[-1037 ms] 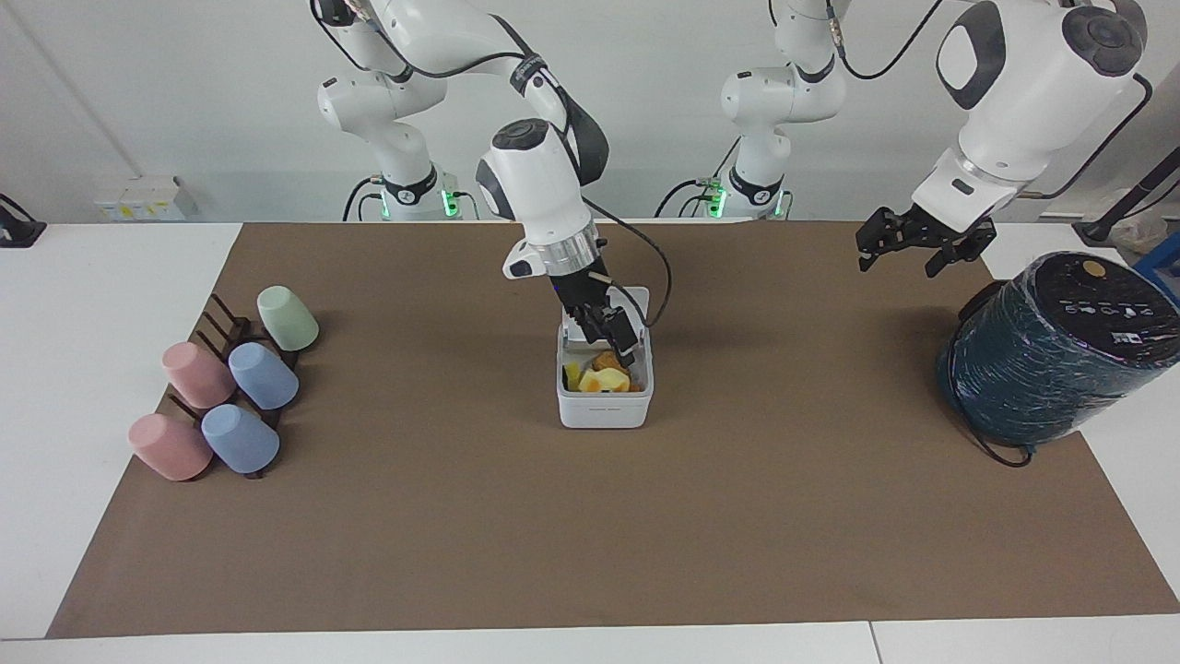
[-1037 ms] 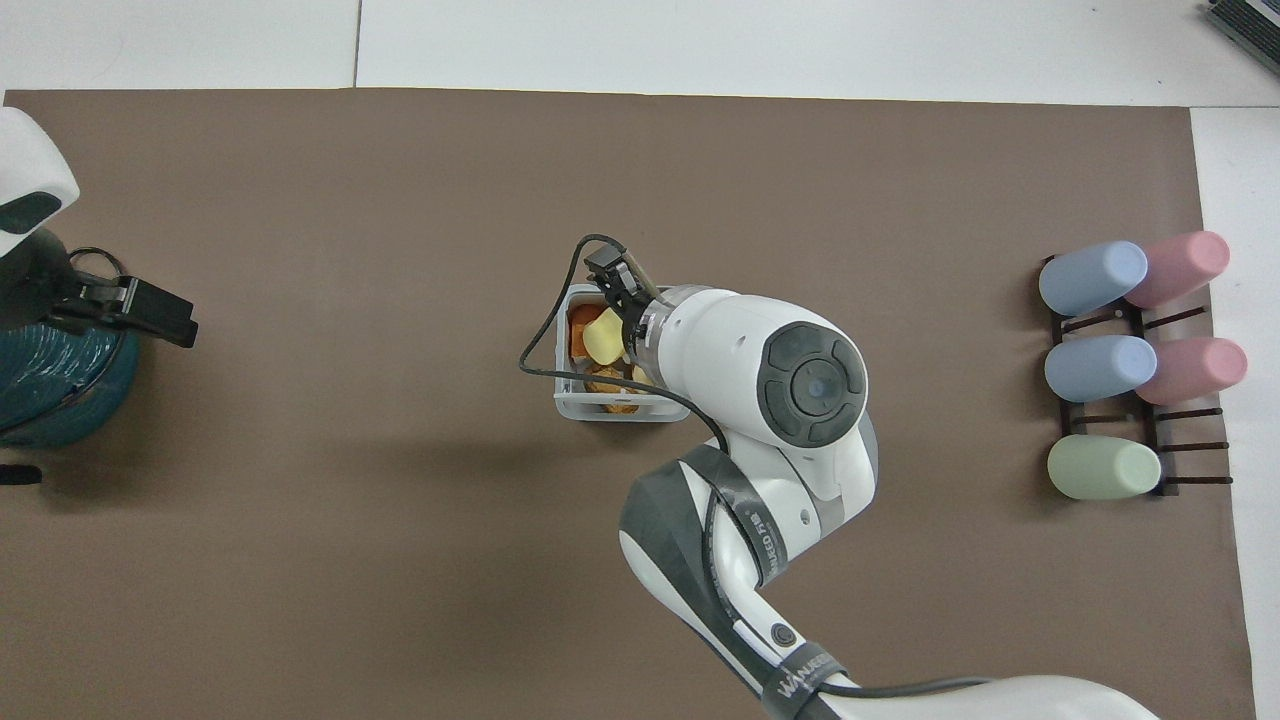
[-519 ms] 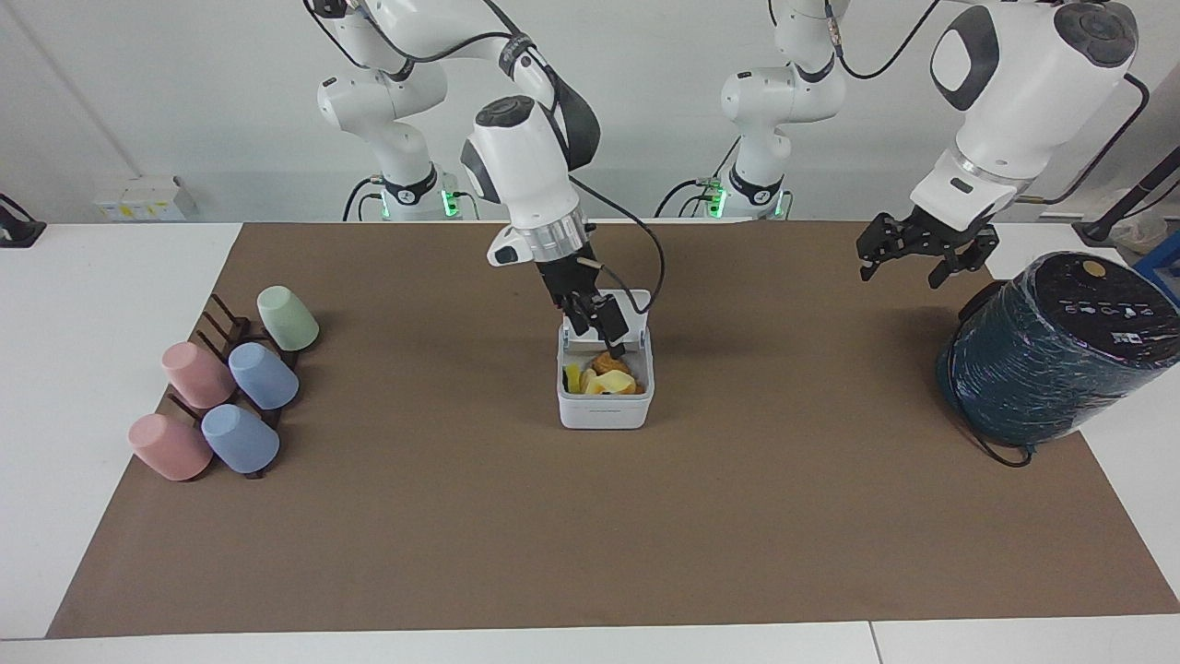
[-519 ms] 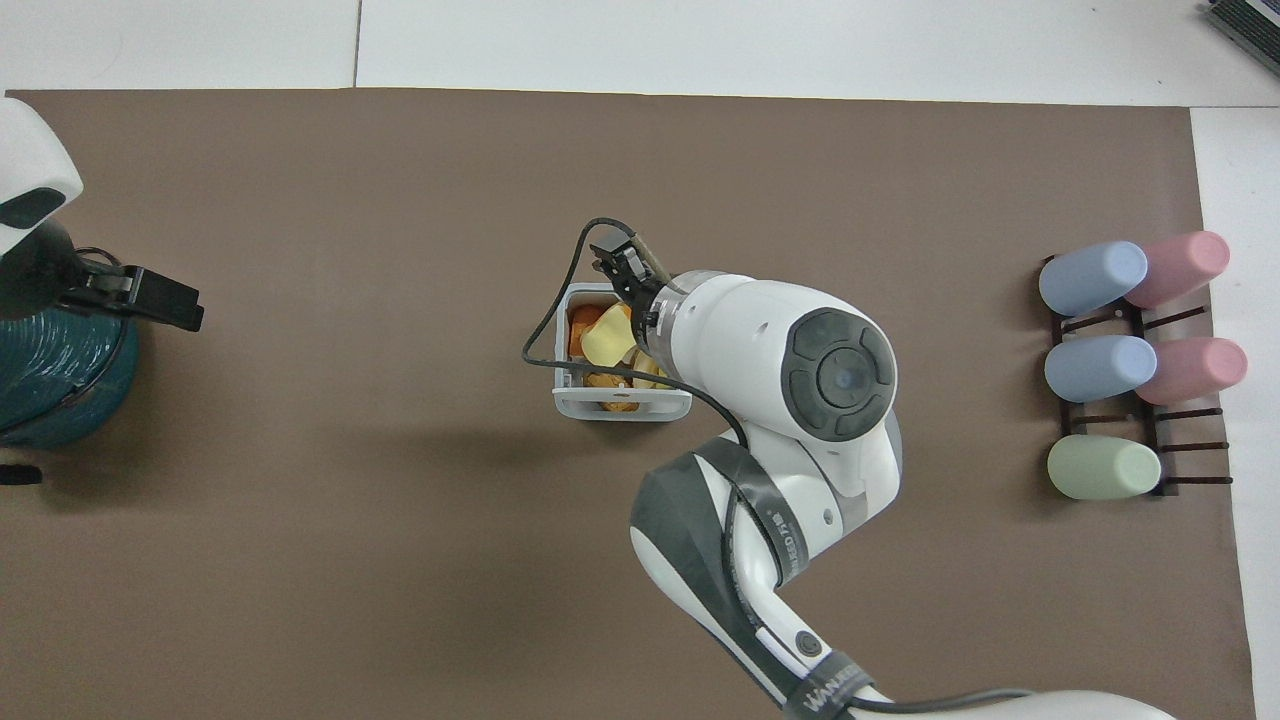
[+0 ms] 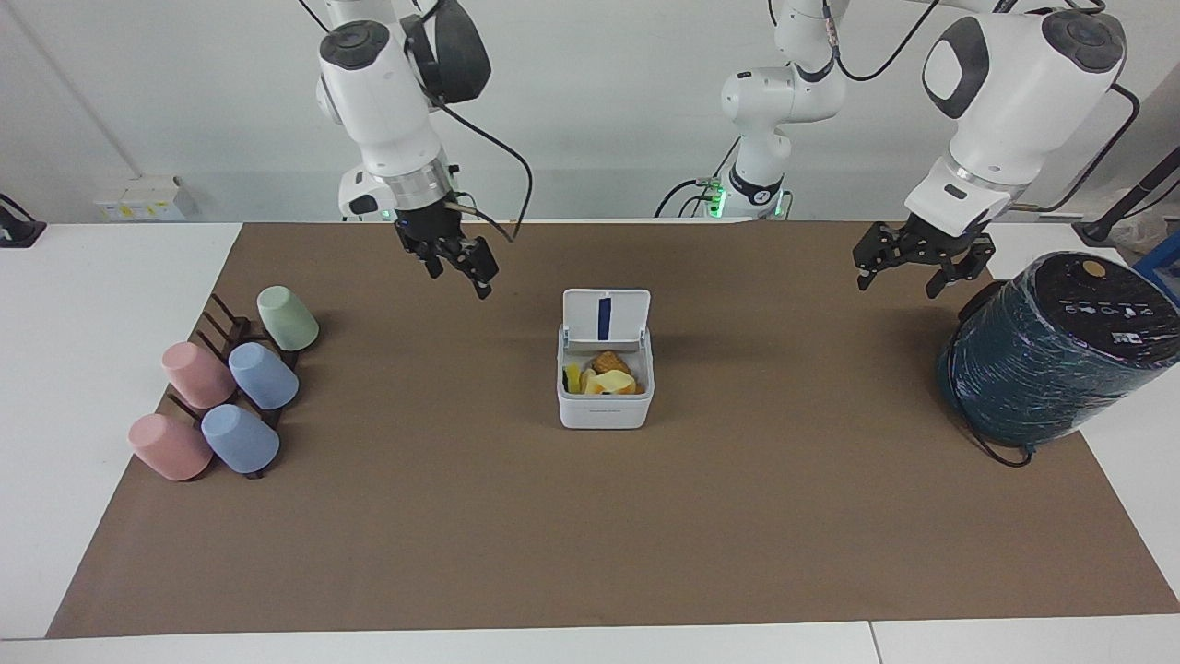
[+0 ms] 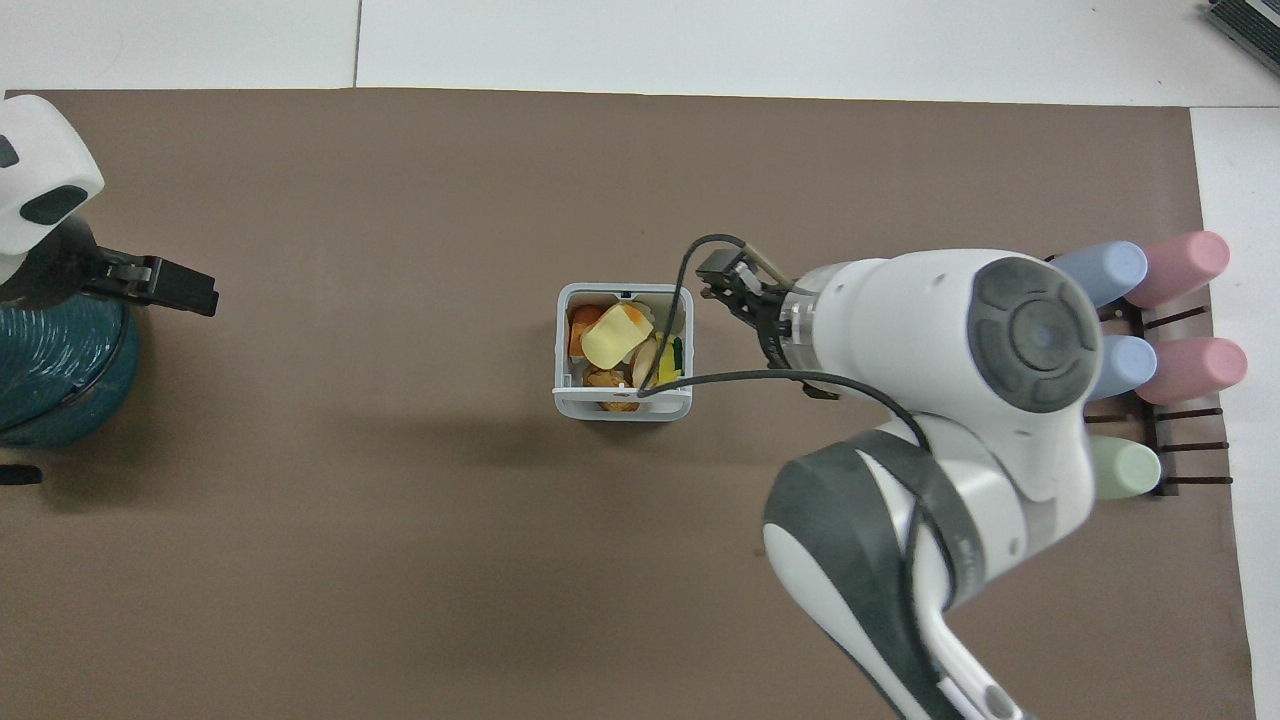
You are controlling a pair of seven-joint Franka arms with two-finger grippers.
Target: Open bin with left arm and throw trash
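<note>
My right pincer (image 5: 458, 261) hangs empty with fingers spread above the brown mat, tilted toward the bin (image 5: 605, 398). My left pincer (image 5: 922, 262) hovers wide and empty beside the teal cylinder (image 5: 1060, 355). Farther out at mid-desk, the bin's lid stands upright and the trash (image 6: 618, 340) lies inside.

place: robotics lab | evidence: two robot arms (image 5: 387, 83); brown mat (image 5: 590, 553); bare white wall (image 5: 627, 92)
</note>
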